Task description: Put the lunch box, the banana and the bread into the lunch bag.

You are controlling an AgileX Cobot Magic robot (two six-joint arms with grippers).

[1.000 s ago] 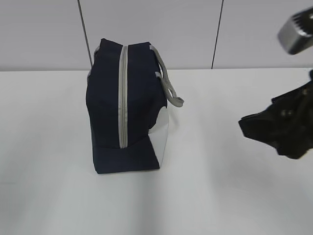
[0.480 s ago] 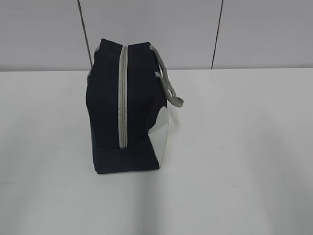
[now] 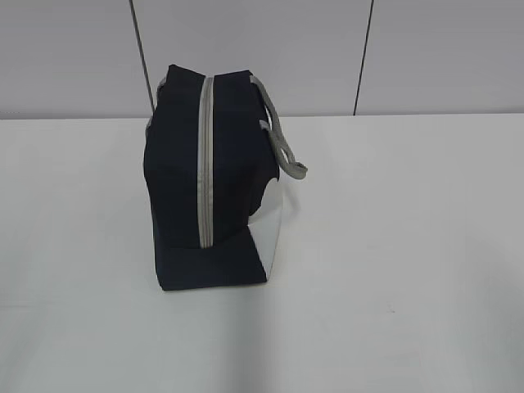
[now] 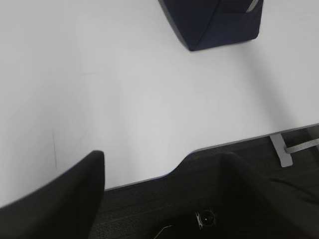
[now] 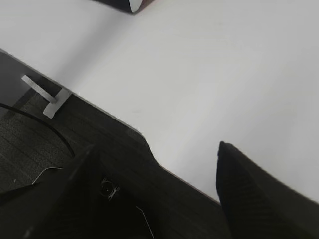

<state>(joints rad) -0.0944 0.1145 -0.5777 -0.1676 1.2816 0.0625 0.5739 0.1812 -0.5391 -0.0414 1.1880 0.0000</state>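
Observation:
The navy lunch bag (image 3: 209, 184) stands on the white table (image 3: 393, 246), end-on to the exterior view, its grey zipper (image 3: 206, 164) running down the near face and a grey strap handle (image 3: 282, 147) hanging to the right. Its corner also shows at the top of the left wrist view (image 4: 214, 22) and of the right wrist view (image 5: 127, 4). My left gripper (image 4: 163, 157) is open and empty over the table's front edge. My right gripper (image 5: 157, 148) is also open and empty at that edge. Both are far from the bag. The lunch box, banana and bread are out of view.
The table's front edge has a curved cut-out (image 4: 182, 159) with dark floor below. A metal bracket (image 5: 47, 97) sticks out under the edge, and a thin cable (image 5: 55, 137) lies on the floor. A grey panelled wall (image 3: 409, 57) stands behind the table.
The right arm, seen at the right edge of the exterior view a second ago, has drawn out of that view. The bag has not moved.

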